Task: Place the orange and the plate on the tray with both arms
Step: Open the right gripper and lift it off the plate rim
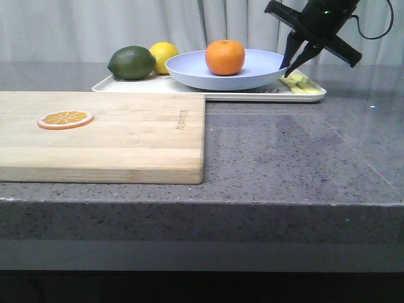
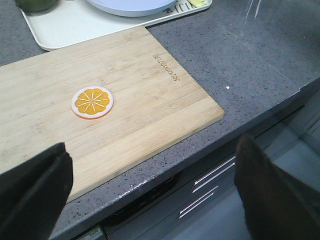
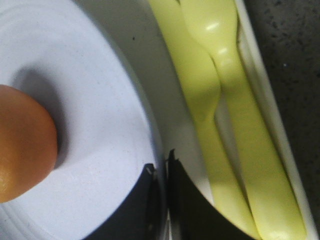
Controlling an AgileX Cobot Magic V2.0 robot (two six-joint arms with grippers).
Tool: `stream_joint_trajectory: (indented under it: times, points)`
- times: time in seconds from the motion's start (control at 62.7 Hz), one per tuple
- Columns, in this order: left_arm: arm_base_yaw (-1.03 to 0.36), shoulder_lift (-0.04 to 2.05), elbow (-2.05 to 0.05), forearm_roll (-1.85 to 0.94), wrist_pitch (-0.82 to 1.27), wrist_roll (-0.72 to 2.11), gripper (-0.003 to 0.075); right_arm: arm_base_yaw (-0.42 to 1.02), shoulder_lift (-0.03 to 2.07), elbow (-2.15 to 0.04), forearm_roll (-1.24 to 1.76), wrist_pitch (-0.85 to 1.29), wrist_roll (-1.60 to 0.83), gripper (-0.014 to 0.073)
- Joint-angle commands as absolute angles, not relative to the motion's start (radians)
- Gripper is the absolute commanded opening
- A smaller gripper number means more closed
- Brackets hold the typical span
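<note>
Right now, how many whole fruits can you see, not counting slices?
3. The orange sits on the plate. The lemon and the dark green fruit rest on the tray, left of the plate. More could hide behind the plate.

Whole bright orange (image 1: 225,57) resting upright in the middle of the shallow lavender-blue plate (image 1: 189,71); plate tipped up on the white, low-rimmed rectangular tray (image 1: 255,96) at the tabletop's far side.
</note>
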State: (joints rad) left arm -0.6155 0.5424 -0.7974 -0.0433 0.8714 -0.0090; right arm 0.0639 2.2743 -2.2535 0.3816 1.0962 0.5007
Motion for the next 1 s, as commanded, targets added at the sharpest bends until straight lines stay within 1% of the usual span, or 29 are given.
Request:
stream_joint_trajectory:
  times: [0.0,0.128,0.447,0.51,0.606,0.67,0.766,0.845,0.989]
  points:
    - [-0.613,0.546,-0.824,-0.048,0.795,-0.007,0.0641,0.059,2.211,-2.295,0.421,1.041,0.505,-0.0067]
    - [-0.613,0.546,-0.824,-0.048,0.795,-0.007,0.0641,0.060,2.215,-2.295,0.421,1.071,0.505,-0.0067]
    - [-0.613,0.546,-0.824,-0.048,0.795,-0.007,0.0641,0.062,2.215,-2.295,0.420,1.070,0.488,-0.0057]
    - [-0.613,0.546,-0.824,-0.048,0.795,-0.007,0.0641,0.062,2.215,-2.295,0.420,1.074,0.476,-0.0022]
    - [-0.613,0.546,-0.824,-0.048,0.795,-0.007,0.0641,0.062,2.215,-2.295,0.420,1.079,0.467,0.0090]
    - [-0.613,0.546,-0.824,-0.048,0.795,-0.007,0.0641,0.062,2.215,-2.295,0.420,1.082,0.461,0.0183]
    - [-0.613,0.546,-0.824,-0.048,0.795,-0.007,0.0641,0.062,2.214,-2.295,0.420,1.082,0.459,0.0288]
    - [-0.613,0.546,-0.824,-0.048,0.795,-0.007,0.0641,0.062,2.211,-2.299,0.420,1.082,0.459,0.0321]
    - [-0.613,0.546,-0.824,-0.048,0.795,-0.007,0.0641,0.062,2.197,-2.323,0.419,1.084,0.459,0.0321]
